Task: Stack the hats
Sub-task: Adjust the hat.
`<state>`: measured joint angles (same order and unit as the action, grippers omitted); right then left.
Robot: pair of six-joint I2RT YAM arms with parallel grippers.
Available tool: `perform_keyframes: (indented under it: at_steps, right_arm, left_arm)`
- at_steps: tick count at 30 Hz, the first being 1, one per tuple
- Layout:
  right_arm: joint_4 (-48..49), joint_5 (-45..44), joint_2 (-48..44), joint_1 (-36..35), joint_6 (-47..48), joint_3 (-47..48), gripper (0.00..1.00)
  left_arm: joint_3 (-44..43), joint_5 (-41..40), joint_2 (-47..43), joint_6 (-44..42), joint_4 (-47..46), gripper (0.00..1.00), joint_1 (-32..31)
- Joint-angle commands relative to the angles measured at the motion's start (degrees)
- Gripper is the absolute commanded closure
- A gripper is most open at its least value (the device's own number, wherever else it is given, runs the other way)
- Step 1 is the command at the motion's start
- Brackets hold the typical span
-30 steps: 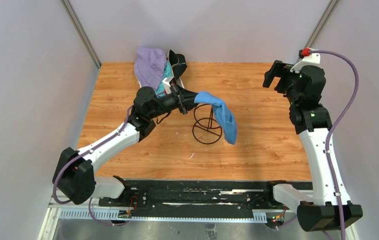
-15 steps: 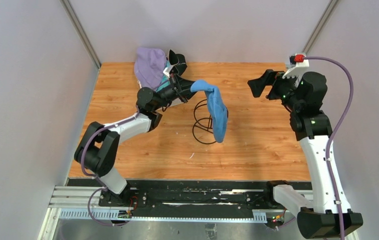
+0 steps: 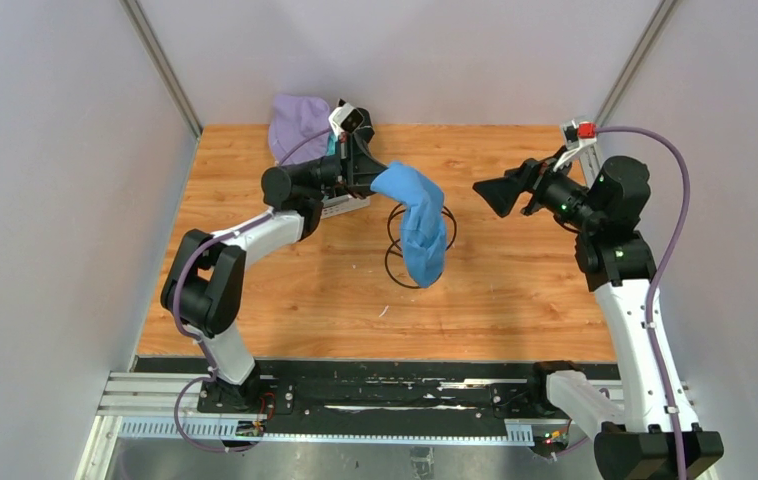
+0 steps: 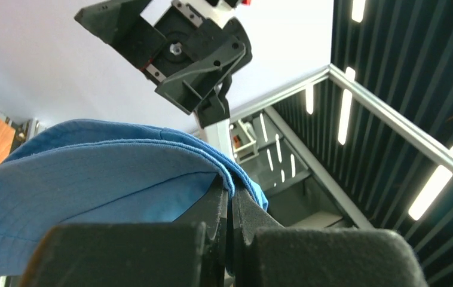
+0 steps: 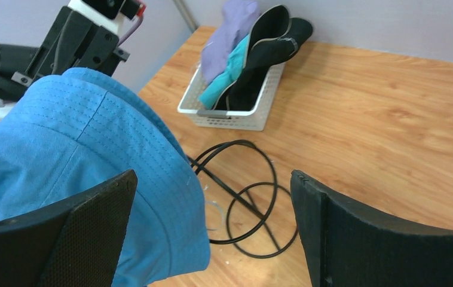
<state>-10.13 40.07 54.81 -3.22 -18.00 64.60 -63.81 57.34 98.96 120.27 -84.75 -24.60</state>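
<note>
Blue fabric bucket hat (image 3: 417,225) hangs in the air over the middle of the wooden table (image 3: 515,290), directly above the black wire-frame stand (image 5: 245,200). I read the left gripper (image 4: 231,203) as fully closed, pinching the edge of the hat's brim between its two fingers. In the left wrist view the blue cloth folds over the fingertips and runs down into the narrow seam between them. The rest of the hat drapes downward from that pinch point.

From the overhead view I cannot tell whether the lower end of the hat touches the stand's top ring or hangs just clear of it, since the cloth covers that part of the wire. In the right wrist view the bottom of the hat is cut off by the frame edge and by one black finger.

The right gripper (image 3: 488,198) is spread as wide as it goes and holds nothing. It is level with the hat, to the hat's right, pointing at it, with a gap between them.

At the back of the table, left of centre, stands the white plastic lattice basket (image 5: 230,119). It holds the lavender fabric hat (image 5: 230,36), the teal fabric hat (image 5: 227,84) and the black fabric hat (image 5: 272,42), all standing on edge. Overhead, the left arm covers most of the basket. I cannot make out what lies beneath these three hats.
</note>
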Motion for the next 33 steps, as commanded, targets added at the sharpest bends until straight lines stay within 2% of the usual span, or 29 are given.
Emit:
perform_keyframes:
  at_steps: [1,7,17,23,28,33]
  right_arm:
    - [7.1,8.1,-0.7,0.8,-5.6,-2.7,0.03]
    - [12.3,13.8,0.2,0.8,-8.2,-5.4,0.06]
    - [19.8,20.3,2.5,0.2,-12.9,-8.6,0.1]
    - [26.6,21.7,6.2,-3.2,-16.4,-10.6,0.11]
    - [22.9,19.6,8.5,-8.8,-11.7,-9.1,0.13]
    - [22.9,19.4,9.7,-11.0,-11.1,-9.2,0.16]
  left_arm:
    - [-3.5,8.2,0.7,9.4,-4.7,1.0,0.3]
    - [-7.6,13.8,0.5,8.5,-4.6,1.0,0.3]
    - [-7.5,11.2,0.7,6.5,-4.6,1.0,0.3]
    - [-7.0,11.0,1.0,6.3,-4.6,1.0,0.3]
    - [-7.2,10.3,1.6,6.0,-4.6,1.0,0.3]
    - [-7.6,10.2,2.3,6.3,-4.6,1.0,0.3]
